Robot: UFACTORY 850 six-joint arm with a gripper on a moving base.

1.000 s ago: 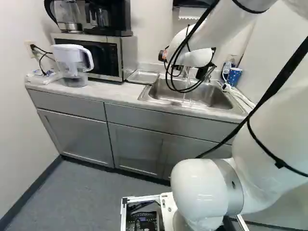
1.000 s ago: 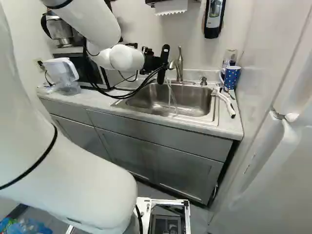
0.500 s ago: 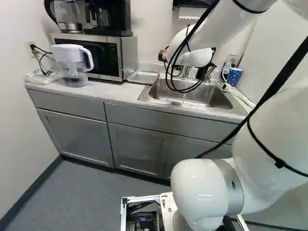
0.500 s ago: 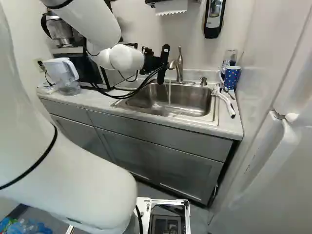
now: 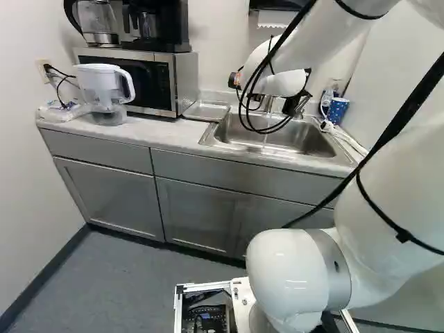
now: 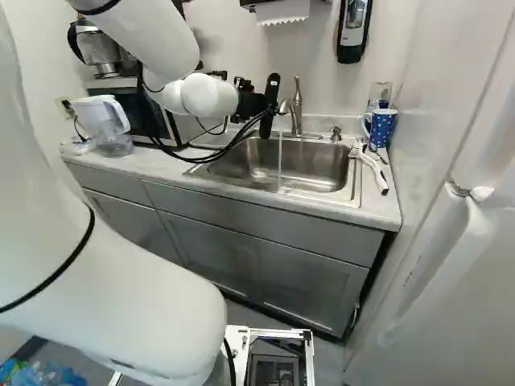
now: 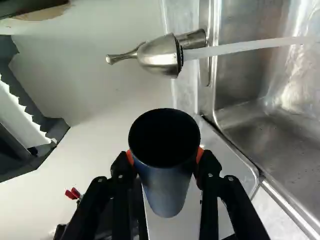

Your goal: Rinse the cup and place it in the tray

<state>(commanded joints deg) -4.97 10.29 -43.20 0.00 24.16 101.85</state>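
Clamping dark cup by the faucet, tray still waiting

Arm [image 6: 121, 297] and base: same pose as both earlier frames. Hand [image 6: 270, 106] is clamped on the dark cup [image 7: 168, 187], orange pads [image 7: 130, 157] pressing its wall from two sides. Cup is up off the bench [image 6: 169, 163], on its side relative to the falling water, dark open mouth showing in wrist view.

Change is in the water stream [image 7: 250, 46]: a second ago it was split and slanting; half a second ago it was one straight thread, and it's the same now. Wrist view has it clear of the cup, running from faucet [image 7: 160, 56] into sink [image 6: 322, 169].

White-handled brush [image 6: 372, 170] on bench just beside sink. Tray [image 5: 206, 110] on bench between sink and microwave [image 5: 177, 80], unmoved. Pitcher [image 5: 103, 83] near microwave's other end. Blue dotted mug [image 6: 383, 129] in the back corner, past the brush. Paper towel [image 6: 282, 11] on the wall above.
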